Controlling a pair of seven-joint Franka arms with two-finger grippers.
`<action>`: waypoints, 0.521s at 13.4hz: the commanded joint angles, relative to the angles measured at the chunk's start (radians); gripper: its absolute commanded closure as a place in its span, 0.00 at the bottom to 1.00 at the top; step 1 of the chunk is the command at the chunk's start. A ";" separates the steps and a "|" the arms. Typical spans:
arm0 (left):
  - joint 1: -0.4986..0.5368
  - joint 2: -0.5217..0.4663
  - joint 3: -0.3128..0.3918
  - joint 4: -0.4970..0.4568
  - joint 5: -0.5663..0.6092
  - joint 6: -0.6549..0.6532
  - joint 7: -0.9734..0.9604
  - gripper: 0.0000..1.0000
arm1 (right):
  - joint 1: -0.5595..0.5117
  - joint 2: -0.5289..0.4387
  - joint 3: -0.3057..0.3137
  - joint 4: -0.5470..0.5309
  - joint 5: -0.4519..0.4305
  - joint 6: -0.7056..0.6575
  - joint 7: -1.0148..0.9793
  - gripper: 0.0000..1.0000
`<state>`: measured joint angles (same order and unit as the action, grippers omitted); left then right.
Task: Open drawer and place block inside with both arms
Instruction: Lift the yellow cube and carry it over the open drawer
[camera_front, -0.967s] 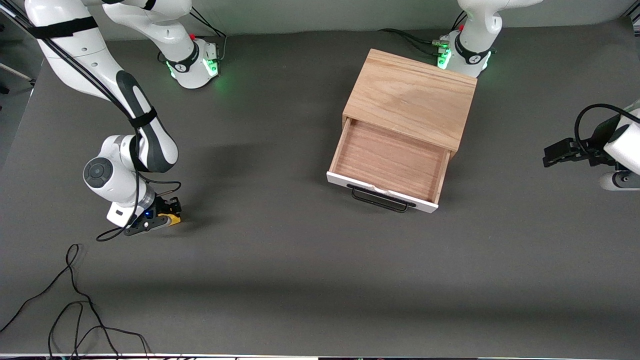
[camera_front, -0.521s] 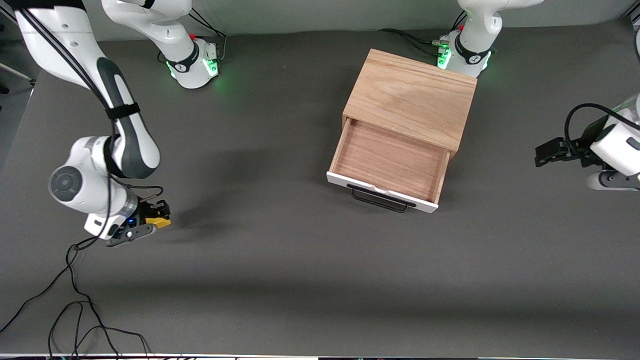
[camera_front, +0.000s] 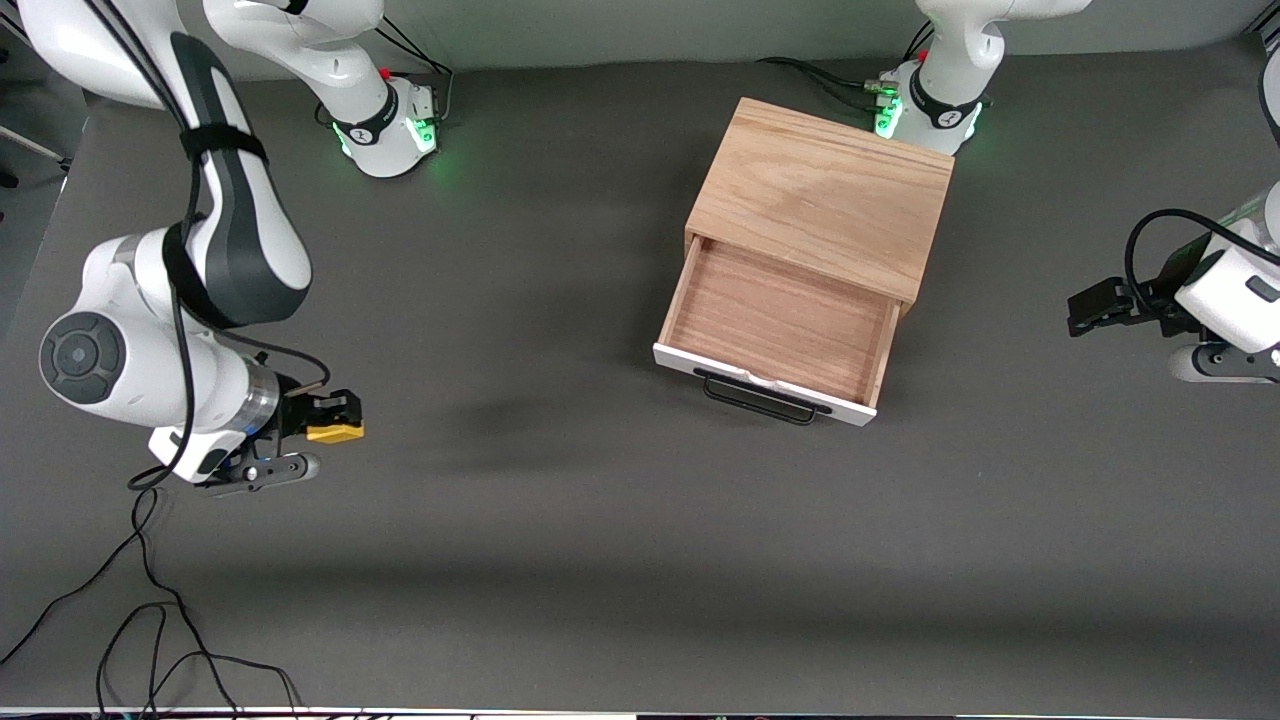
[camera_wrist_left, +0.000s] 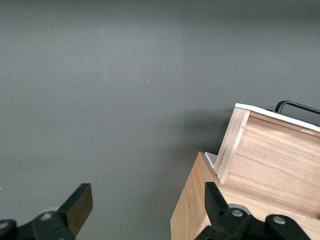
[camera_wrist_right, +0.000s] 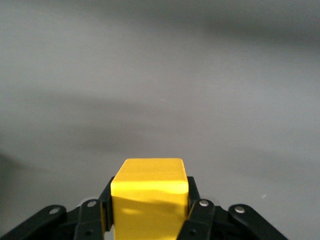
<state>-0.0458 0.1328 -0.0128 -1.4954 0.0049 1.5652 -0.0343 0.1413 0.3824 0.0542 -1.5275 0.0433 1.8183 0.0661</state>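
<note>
The wooden box (camera_front: 825, 195) stands near the left arm's base, and its drawer (camera_front: 775, 320) is pulled open toward the front camera, bare inside, with a white front and a black handle (camera_front: 760, 402). My right gripper (camera_front: 335, 425) is shut on the yellow block (camera_front: 335, 432) and holds it above the table at the right arm's end. The block fills the jaws in the right wrist view (camera_wrist_right: 149, 200). My left gripper (camera_front: 1085, 310) is open and empty over the table at the left arm's end, beside the box; the drawer's side (camera_wrist_left: 270, 160) shows in its wrist view.
Loose black cables (camera_front: 140, 610) lie on the dark grey table near the front edge at the right arm's end. Both arm bases (camera_front: 385, 125) glow green along the table's edge farthest from the front camera.
My right gripper has lifted the yellow block off the table and risen with it. My left gripper has shifted slightly toward the box.
</note>
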 joint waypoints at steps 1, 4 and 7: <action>-0.011 -0.029 0.008 -0.026 0.009 0.013 0.014 0.00 | 0.000 0.029 0.102 0.139 0.012 -0.100 0.221 1.00; -0.005 -0.030 0.001 -0.026 0.009 0.015 0.014 0.00 | 0.001 0.087 0.238 0.292 0.010 -0.157 0.510 1.00; -0.003 -0.030 -0.001 -0.026 0.009 0.015 0.014 0.00 | 0.023 0.163 0.372 0.412 0.003 -0.145 0.772 1.00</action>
<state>-0.0461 0.1322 -0.0154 -1.4953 0.0049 1.5656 -0.0343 0.1473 0.4520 0.3612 -1.2531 0.0453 1.7016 0.6916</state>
